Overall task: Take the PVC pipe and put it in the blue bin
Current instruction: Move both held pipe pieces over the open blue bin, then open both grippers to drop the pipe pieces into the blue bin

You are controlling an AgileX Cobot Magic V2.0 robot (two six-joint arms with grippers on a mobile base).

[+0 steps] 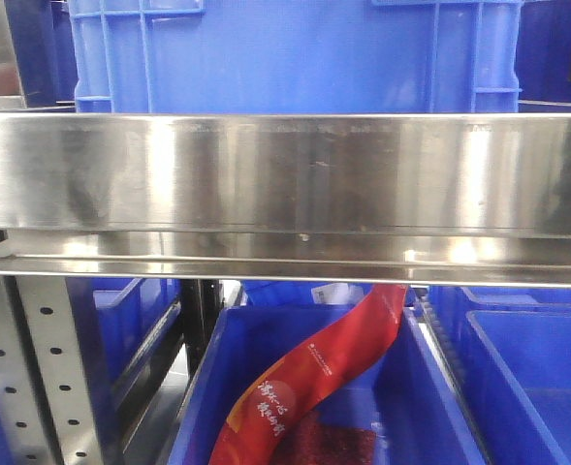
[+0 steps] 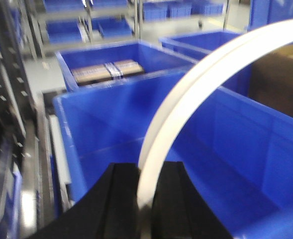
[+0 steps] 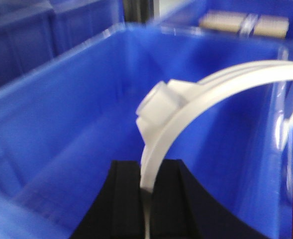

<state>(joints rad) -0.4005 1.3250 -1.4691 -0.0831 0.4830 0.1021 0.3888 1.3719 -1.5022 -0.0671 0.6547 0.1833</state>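
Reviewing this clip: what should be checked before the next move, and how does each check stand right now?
1. Left gripper shut on pipe: ok, the white arc sits between its fingers.
2. Right gripper shut on pipe: ok.
3. Bin under left gripper: ok, blue interior lies below.
4. Bin under right gripper: ok.
5. One shared pipe or two: cannot tell.
6. Pipe low enough to release: cannot tell, wrist views are blurred.

Seemingly open blue bin below.
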